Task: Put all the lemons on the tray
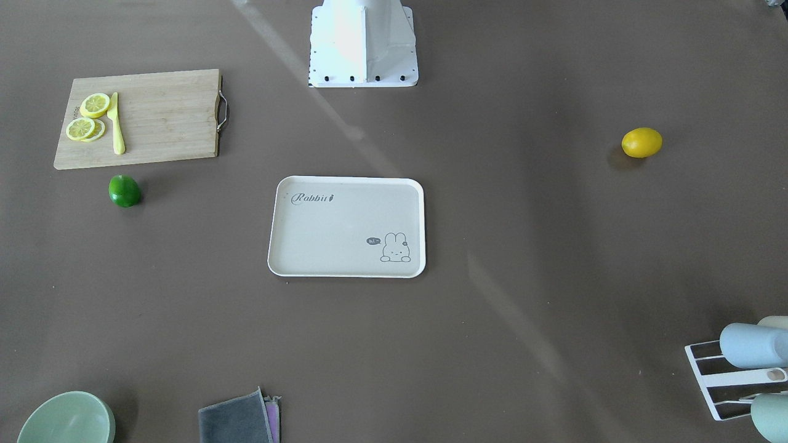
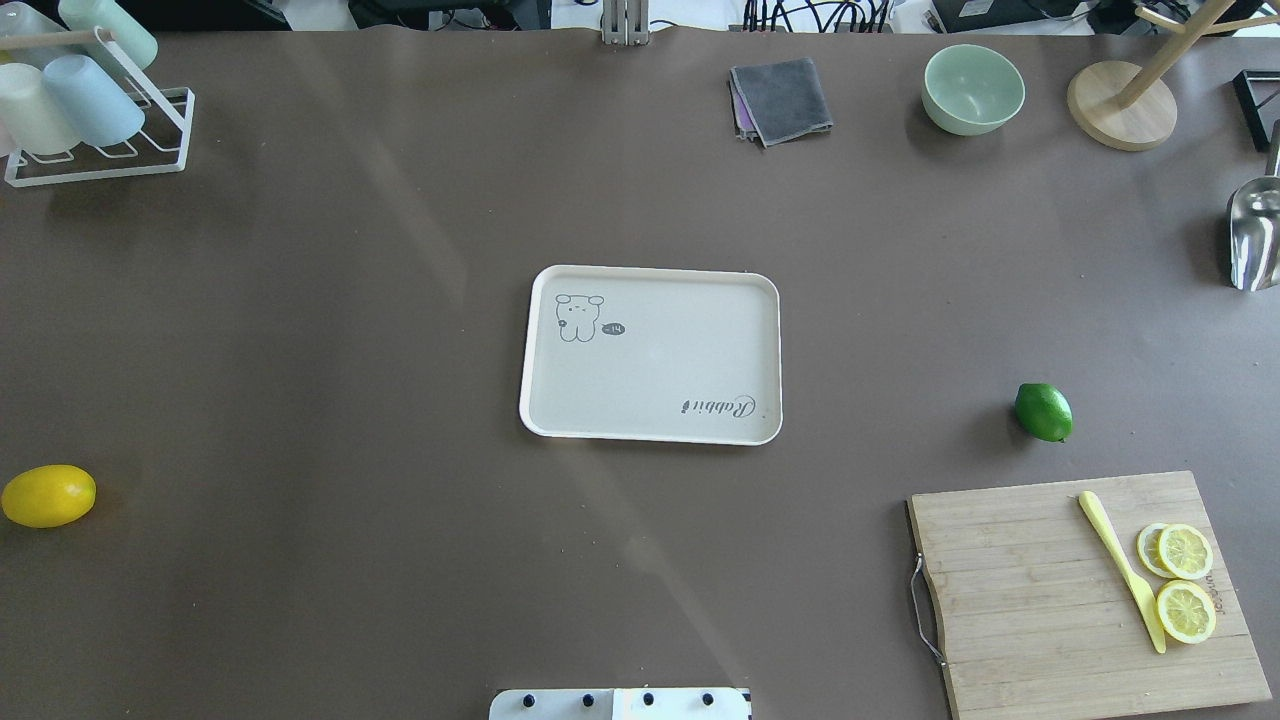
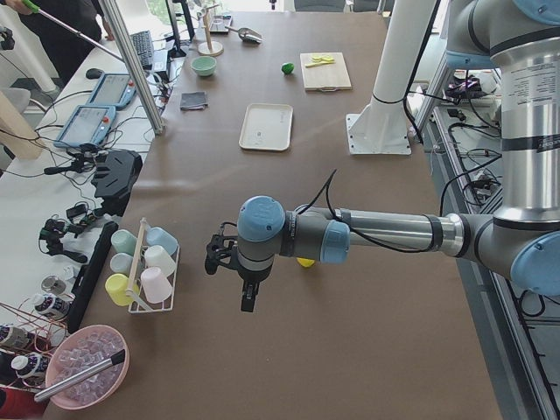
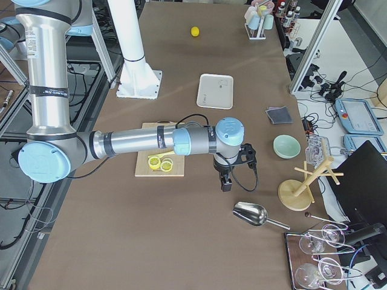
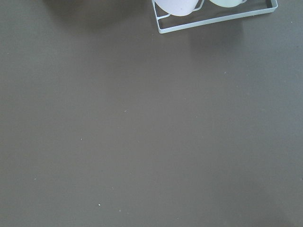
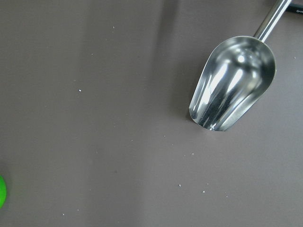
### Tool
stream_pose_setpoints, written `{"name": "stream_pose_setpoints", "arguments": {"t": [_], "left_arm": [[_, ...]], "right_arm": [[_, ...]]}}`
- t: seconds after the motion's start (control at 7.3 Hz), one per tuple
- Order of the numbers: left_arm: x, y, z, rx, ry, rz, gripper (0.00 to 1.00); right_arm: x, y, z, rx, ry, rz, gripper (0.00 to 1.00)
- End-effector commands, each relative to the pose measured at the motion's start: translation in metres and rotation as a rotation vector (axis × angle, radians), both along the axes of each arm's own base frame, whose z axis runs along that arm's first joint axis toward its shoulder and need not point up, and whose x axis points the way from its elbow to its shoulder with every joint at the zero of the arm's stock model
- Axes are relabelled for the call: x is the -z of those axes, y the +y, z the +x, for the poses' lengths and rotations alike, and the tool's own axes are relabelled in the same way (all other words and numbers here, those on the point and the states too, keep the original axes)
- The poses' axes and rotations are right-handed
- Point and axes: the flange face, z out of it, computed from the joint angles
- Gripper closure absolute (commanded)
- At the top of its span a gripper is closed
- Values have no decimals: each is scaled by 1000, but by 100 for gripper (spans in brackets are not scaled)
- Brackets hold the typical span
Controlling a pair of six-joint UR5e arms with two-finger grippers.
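The cream-white tray (image 2: 650,270) lies empty at the table's middle; it also shows in the front view (image 1: 346,179). The yellow lemon (image 2: 48,495) lies on the table at the far left of the overhead view and shows in the front view (image 1: 641,142). The dark green lemon (image 2: 1043,412) lies right of the tray, just beyond the cutting board, and shows in the front view (image 1: 125,191). My left gripper (image 3: 248,297) hangs over the table near the yellow lemon. My right gripper (image 4: 225,180) hangs near the cutting board. I cannot tell whether either is open or shut.
A wooden cutting board (image 2: 1080,590) with lemon slices (image 2: 1185,580) and a yellow knife (image 2: 1122,570) lies at the near right. A cup rack (image 2: 95,110) stands far left. A grey cloth (image 2: 780,100), a green bowl (image 2: 972,88), a wooden stand (image 2: 1120,105) and a metal scoop (image 2: 1255,235) sit far right.
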Motion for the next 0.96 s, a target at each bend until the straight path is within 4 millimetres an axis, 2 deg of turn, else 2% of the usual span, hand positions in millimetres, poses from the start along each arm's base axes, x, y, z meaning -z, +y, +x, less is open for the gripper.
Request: {"name": "stream_pose_setpoints", "arguments": {"t": [0.0,0.55,0.82], "left_arm": [[-1,0,0,0,1,-2,2],[4,-2,0,-4,-2,25,2],[14,-1,2,-4,20,49,2]], "right_arm": [[-1,0,0,0,0,-2,0],[1,0,0,0,-2,1,0],[13,-5,-3,2,-41,15,0]]}}
